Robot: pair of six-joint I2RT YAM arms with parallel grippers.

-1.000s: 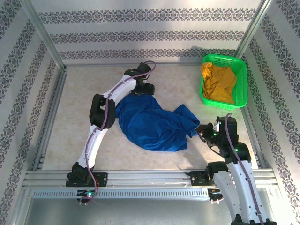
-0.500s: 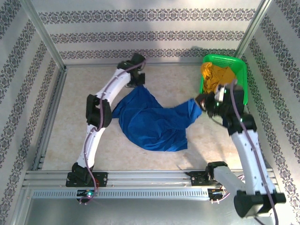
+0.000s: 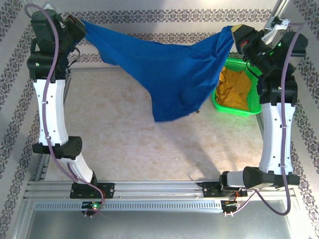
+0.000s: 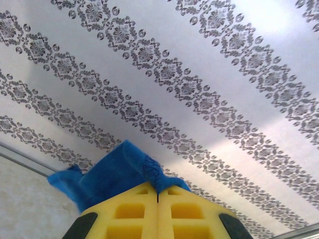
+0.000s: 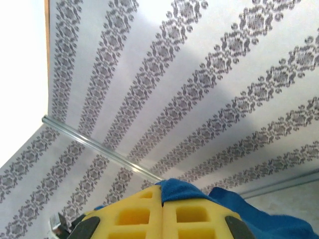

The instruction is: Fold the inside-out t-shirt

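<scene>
Both arms are reaching up high. Left claw (image 3: 82, 27) is pinching one end of the inside-out t-shirt (image 3: 169, 74) above the far-left corner of the bench (image 3: 114, 134), and right claw (image 3: 238, 34) is pinching the other end above the far-right corner. The shirt is hanging stretched between them along the far edge, sagging in the middle. Its lowest bunch is drooping right of centre and looking clear of the bench surface. In the left wrist view the yellow pads (image 4: 130, 211) are pressing together, with blue cloth bunching past the tips. It's the same in the right wrist view, with cloth trailing off to the right. The green basket (image 3: 257, 107) is sitting in the far-right corner and holding a mustard-yellow garment (image 3: 234, 87). From above, the shirt's right end is overlapping the basket's left rim.
</scene>
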